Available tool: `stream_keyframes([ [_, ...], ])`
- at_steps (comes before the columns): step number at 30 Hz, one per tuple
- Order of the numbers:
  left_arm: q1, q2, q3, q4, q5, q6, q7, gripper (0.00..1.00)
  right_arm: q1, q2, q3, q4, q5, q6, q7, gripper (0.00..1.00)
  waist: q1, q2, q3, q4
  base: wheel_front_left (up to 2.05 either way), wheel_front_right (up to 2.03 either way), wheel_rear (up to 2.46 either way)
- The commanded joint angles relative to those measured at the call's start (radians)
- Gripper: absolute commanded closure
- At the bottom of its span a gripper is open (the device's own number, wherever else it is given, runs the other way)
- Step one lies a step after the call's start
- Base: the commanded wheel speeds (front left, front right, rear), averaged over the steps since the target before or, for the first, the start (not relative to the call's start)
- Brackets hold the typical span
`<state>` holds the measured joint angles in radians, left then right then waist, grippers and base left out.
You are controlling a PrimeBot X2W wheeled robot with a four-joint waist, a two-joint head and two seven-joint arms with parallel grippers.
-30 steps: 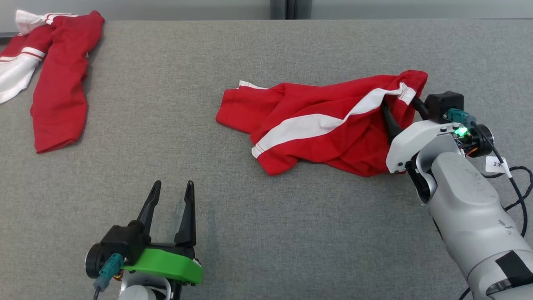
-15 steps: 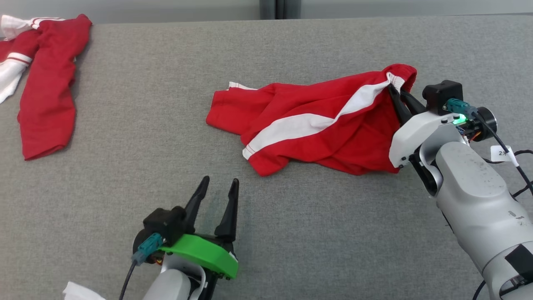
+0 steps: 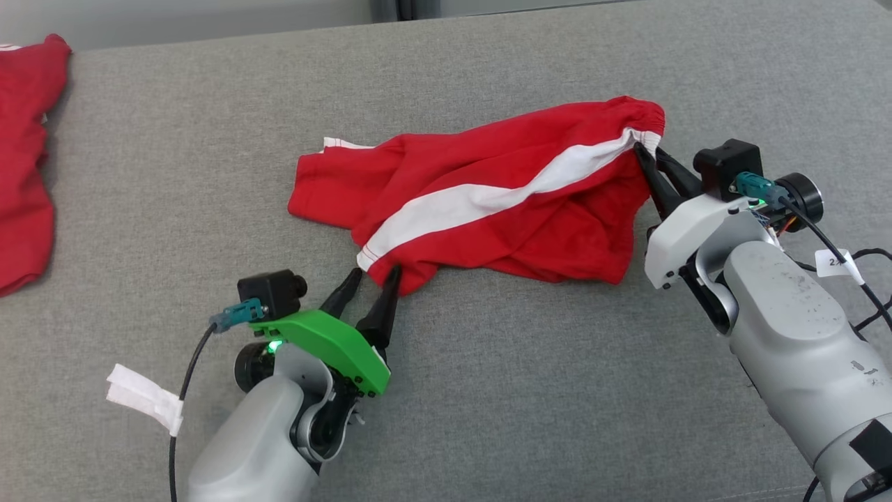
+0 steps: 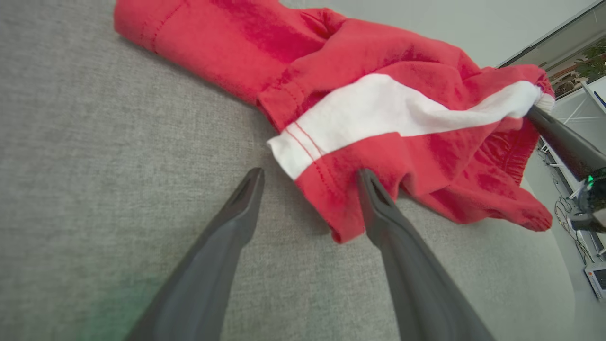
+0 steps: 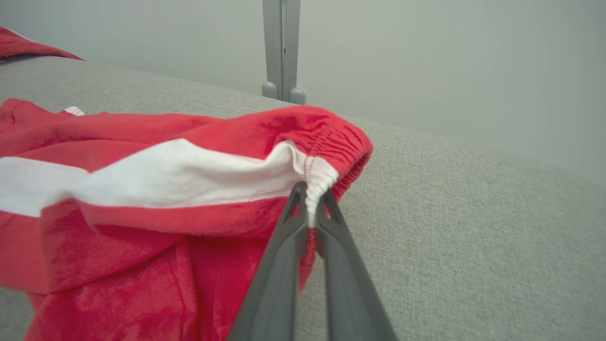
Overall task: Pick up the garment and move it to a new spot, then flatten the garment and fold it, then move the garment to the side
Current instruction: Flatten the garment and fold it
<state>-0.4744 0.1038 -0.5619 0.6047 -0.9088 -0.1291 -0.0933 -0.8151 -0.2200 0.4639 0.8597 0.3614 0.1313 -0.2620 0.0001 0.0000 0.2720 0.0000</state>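
The garment [image 3: 488, 209] is a pair of red shorts with a white side stripe, lying crumpled mid-table. My right gripper [image 3: 647, 150] is shut on its elastic waistband at the white stripe's end, holding that edge a little off the table; the right wrist view shows the pinch [image 5: 311, 189] on the shorts [image 5: 165, 175]. My left gripper [image 3: 375, 273] is open at the near leg hem. In the left wrist view its fingers straddle the hem corner [image 4: 310, 174] of the shorts [image 4: 378, 109], one finger on bare table, the other over red cloth.
A second red garment [image 3: 24, 174] lies at the table's far left. The grey fabric table [image 3: 488, 390] has free room in front. A white tag [image 3: 143, 397] hangs on my left arm's cable. Black cables [image 3: 871, 279] trail at the right.
The head camera has turned, shifting the whole picture. My left gripper has come forward and right to the leg hem. The right gripper has taken hold, and the waistband is stretched tauter.
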Motion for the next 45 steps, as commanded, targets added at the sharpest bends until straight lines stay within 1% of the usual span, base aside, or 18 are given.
stream_keyframes([
  [1, -0.027, 0.012, -0.014, 0.003, -0.021, -0.003, -0.004, 0.00, 0.012, -0.004, 0.002, -0.006, 0.004, -0.001, -0.004, 1.00, -0.0001, 0.0000, 0.011, -0.014, 0.00, 0.00, 0.00],
  [4, -0.046, 0.022, -0.039, -0.008, -0.068, -0.003, -0.019, 0.00, 0.017, -0.005, 0.001, -0.011, 0.005, -0.001, -0.004, 1.00, -0.0001, 0.0000, 0.014, -0.020, 0.00, 0.00, 0.00],
  [9, -0.067, 0.044, -0.080, -0.022, -0.111, -0.003, -0.058, 0.00, 0.024, 0.000, -0.004, -0.013, -0.003, -0.001, -0.004, 1.00, -0.0001, 0.0000, 0.014, -0.023, 0.00, 0.00, 0.00],
  [13, -0.081, 0.063, -0.094, -0.028, -0.136, -0.003, -0.097, 0.00, 0.029, 0.003, -0.008, -0.016, -0.009, -0.001, -0.004, 1.00, -0.0001, 0.0000, 0.012, -0.022, 0.00, 0.00, 0.00],
  [17, -0.092, 0.070, -0.104, -0.013, -0.164, -0.003, -0.115, 0.00, 0.031, 0.012, -0.008, -0.019, -0.013, -0.001, -0.004, 1.00, -0.0001, 0.0000, 0.008, -0.025, 0.00, 0.00, 0.00],
  [20, -0.104, 0.069, -0.105, 0.003, -0.182, -0.003, -0.128, 0.27, 0.032, 0.019, -0.004, -0.020, -0.015, -0.001, -0.004, 1.00, -0.0001, 0.0000, 0.007, -0.030, 0.00, 0.00, 0.00],
  [21, -0.106, 0.066, -0.105, 0.009, -0.191, -0.003, -0.130, 0.42, 0.033, 0.021, -0.003, -0.020, -0.015, -0.001, -0.005, 1.00, -0.0001, 0.0000, 0.006, -0.031, 0.00, 0.00, 0.00],
  [22, -0.109, 0.064, -0.105, 0.014, -0.196, -0.003, -0.133, 0.52, 0.034, 0.023, -0.002, -0.021, -0.016, -0.001, -0.004, 1.00, -0.0001, 0.0000, 0.006, -0.033, 0.00, 0.00, 0.00],
  [24, -0.117, 0.062, -0.105, 0.029, -0.208, -0.003, -0.139, 0.62, 0.034, 0.024, -0.001, -0.022, -0.016, -0.001, -0.004, 1.00, -0.0001, 0.0000, 0.006, -0.036, 0.00, 0.00, 0.00],
  [26, -0.125, 0.059, -0.108, 0.044, -0.219, -0.003, -0.144, 0.84, 0.035, 0.025, 0.001, -0.023, -0.015, -0.001, -0.004, 1.00, -0.0001, 0.0000, 0.005, -0.041, 0.00, 0.00, 0.00],
  [27, -0.129, 0.057, -0.111, 0.056, -0.223, -0.003, -0.146, 0.99, 0.036, 0.026, 0.001, -0.024, -0.015, -0.001, -0.004, 1.00, -0.0001, 0.0000, 0.005, -0.043, 0.00, 0.00, 0.00],
  [34, -0.149, 0.051, -0.127, 0.107, -0.239, -0.003, -0.161, 1.00, 0.041, 0.022, -0.008, -0.037, -0.018, -0.001, -0.004, 1.00, -0.0001, 0.0000, 0.000, -0.053, 0.00, 0.00, 0.00],
  [39, -0.159, 0.069, -0.108, 0.081, -0.211, -0.003, -0.173, 1.00, 0.051, 0.016, -0.029, -0.075, -0.031, -0.001, -0.005, 1.00, -0.0001, 0.0000, -0.012, -0.052, 0.00, 0.00, 0.00],
  [43, -0.142, 0.092, -0.024, -0.002, -0.143, -0.003, -0.172, 1.00, 0.059, 0.006, -0.044, -0.131, -0.045, -0.001, -0.005, 1.00, -0.0001, 0.0000, -0.028, -0.046, 0.00, 0.00, 0.00],
  [45, -0.106, 0.099, 0.063, -0.096, -0.070, -0.003, -0.171, 1.00, 0.069, -0.007, -0.045, -0.198, -0.050, -0.001, -0.004, 1.00, -0.0001, 0.0000, -0.049, -0.043, 0.00, 0.00, 0.00],
])
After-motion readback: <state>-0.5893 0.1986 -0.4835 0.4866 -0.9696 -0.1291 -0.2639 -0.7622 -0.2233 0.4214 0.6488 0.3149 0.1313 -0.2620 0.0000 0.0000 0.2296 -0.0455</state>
